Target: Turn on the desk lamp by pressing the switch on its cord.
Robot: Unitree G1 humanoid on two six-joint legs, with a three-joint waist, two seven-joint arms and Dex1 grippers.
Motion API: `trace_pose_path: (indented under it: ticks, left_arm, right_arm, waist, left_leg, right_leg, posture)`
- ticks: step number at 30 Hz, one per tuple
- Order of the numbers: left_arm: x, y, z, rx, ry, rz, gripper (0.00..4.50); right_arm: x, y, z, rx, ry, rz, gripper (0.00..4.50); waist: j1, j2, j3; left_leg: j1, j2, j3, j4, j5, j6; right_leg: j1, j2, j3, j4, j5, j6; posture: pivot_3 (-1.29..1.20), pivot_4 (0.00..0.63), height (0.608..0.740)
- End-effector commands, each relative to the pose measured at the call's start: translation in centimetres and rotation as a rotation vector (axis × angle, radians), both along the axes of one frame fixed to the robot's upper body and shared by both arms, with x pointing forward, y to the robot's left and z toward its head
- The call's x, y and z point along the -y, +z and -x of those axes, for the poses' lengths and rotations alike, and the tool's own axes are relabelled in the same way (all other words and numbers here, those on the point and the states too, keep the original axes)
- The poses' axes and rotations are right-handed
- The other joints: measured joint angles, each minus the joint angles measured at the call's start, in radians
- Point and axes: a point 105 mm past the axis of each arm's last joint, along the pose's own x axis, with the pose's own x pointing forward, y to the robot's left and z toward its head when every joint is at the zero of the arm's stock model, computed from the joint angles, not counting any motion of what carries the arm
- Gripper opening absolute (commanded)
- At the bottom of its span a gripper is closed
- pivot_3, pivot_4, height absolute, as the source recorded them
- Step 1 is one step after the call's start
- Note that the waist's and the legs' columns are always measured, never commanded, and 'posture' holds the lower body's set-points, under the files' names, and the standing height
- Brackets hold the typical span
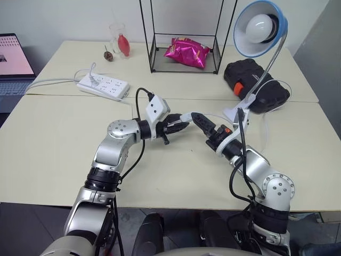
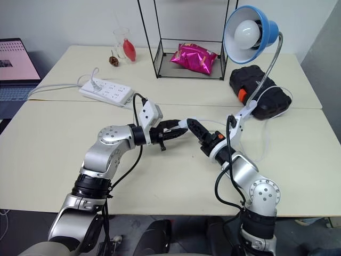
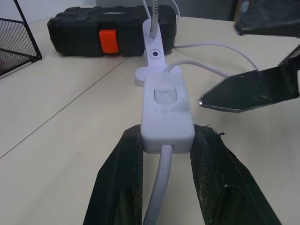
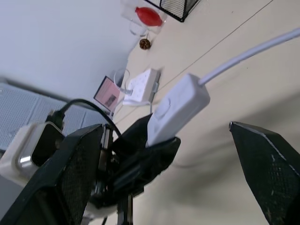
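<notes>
Between left gripper (image 3: 164,154) fingers, switch (image 3: 167,111), clamped

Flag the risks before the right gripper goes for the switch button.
1. The left gripper clamps only the near end of the switch, so a push from the right gripper could probably tip or slip it out.
2. The right gripper is wide open and one fingertip sits beside the button, not over it; it may miss.
3. The cord runs slack to the desk lamp; tugging could shift its clip base.
</notes>
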Motion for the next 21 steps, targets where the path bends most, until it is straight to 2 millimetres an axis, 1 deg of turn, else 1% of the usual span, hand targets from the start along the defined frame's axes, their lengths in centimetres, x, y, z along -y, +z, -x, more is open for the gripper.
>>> trace_pose_path:
  ticks: [1, 7, 21]
  left_arm:
    - [0.2, 1.6, 0.1, 0.028, 0.019, 0.028, 1.06]
    - [0.3, 1.9, 0.0, 0.015, 0.035, 0.023, 1.06]
    - [0.4, 2.1, 0.4, 0.008, 0.045, 0.021, 1.06]
  right_arm:
    - [-1.5, 0.9, 0.0, -0.009, 0.026, -0.125, 4.50]
    - [-2.1, 1.0, -0.6, -0.026, 0.031, -0.146, 4.50]
    - [-2.8, 0.3, -1.0, -0.055, 0.046, -0.137, 4.50]
  waist:
    - [-0.001, 0.000, 0.000]
    - [-0.009, 0.000, 0.000]
    - [-0.010, 0.000, 0.000]
  left_leg:
    - [0.000, 0.000, 0.000, 0.000, 0.000, 0.000]
    - [0.000, 0.000, 0.000, 0.000, 0.000, 0.000]
    - [-0.001, 0.000, 0.000, 0.000, 0.000, 0.000]
  right_leg:
    - [0.000, 0.000, 0.000, 0.000, 0.000, 0.000]
    - [-0.001, 0.000, 0.000, 0.000, 0.000, 0.000]
    - [-0.001, 0.000, 0.000, 0.000, 0.000, 0.000]
  posture:
    - [0.00, 0.150, 0.740]
    - [0.00, 0.150, 0.740]
    - [0.00, 0.150, 0.740]
